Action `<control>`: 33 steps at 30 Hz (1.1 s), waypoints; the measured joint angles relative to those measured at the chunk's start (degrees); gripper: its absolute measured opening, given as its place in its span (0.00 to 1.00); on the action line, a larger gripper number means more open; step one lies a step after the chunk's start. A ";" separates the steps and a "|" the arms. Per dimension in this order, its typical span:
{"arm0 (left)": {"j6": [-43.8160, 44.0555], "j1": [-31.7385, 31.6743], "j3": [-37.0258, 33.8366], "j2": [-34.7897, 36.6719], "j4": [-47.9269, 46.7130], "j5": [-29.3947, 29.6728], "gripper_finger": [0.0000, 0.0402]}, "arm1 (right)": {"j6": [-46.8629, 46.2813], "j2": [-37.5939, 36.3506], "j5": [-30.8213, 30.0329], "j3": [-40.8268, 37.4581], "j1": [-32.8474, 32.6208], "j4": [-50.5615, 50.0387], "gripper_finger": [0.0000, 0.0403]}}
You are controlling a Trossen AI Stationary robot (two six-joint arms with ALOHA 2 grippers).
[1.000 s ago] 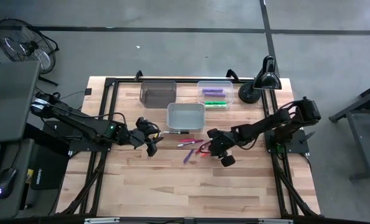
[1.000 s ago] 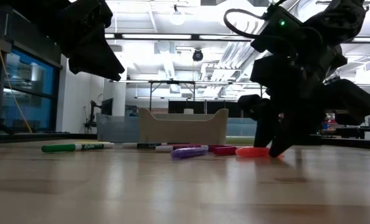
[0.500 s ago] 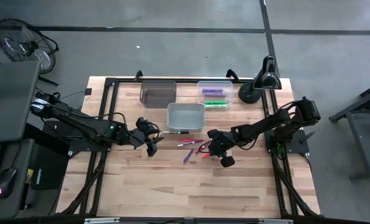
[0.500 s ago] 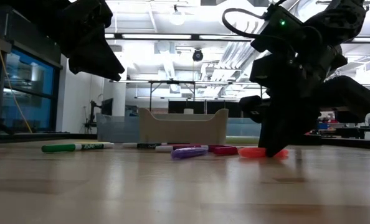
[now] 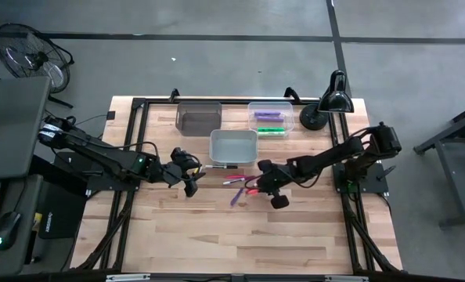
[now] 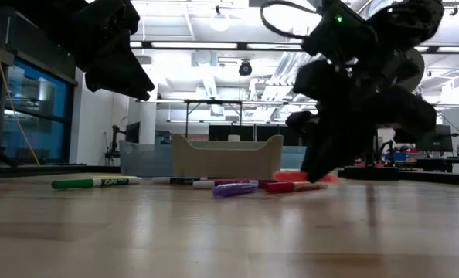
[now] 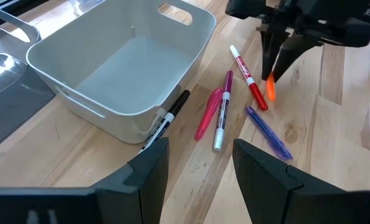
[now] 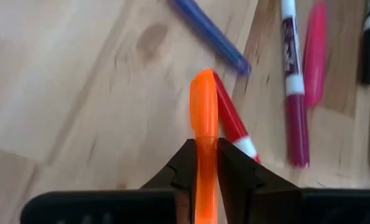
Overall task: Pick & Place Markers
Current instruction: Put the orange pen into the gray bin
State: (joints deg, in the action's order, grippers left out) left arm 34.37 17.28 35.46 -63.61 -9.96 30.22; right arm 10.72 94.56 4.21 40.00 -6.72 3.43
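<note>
the right gripper (image 8: 203,163) is clenched on the orange marker (image 8: 204,112), lifted just above the other markers (image 7: 235,99) near the white bin (image 7: 119,68); light, stiff and slick, it seems best pinched mid-barrel, while the left gripper (image 7: 197,165) waits open.

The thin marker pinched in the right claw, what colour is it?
Bright orange marker; the right wrist view shows it best, clamped in the right gripper.

Overhead, table-level and both close wrist cameras share the markers (image 5: 240,188).
</note>
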 joint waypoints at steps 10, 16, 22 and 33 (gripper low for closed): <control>0.00 0.01 0.00 0.00 0.00 -0.19 0.43 | 2.41 0.00 -4.06 9.67 0.01 -7.31 0.12; 0.00 0.00 0.00 0.00 -0.02 -0.24 0.43 | 6.97 -0.02 -4.87 16.17 2.58 -9.91 0.09; 0.05 0.00 0.00 0.00 0.00 -0.31 0.43 | 8.85 -0.02 -4.10 20.88 7.19 -10.96 0.12; 0.90 0.01 0.00 0.01 -0.01 -0.28 0.43 | 9.53 -0.07 1.54 22.85 17.08 -10.98 0.10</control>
State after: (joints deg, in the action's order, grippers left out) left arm 35.27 17.29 35.46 -63.61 -9.96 29.93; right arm 20.25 94.50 5.75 62.85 10.36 -7.55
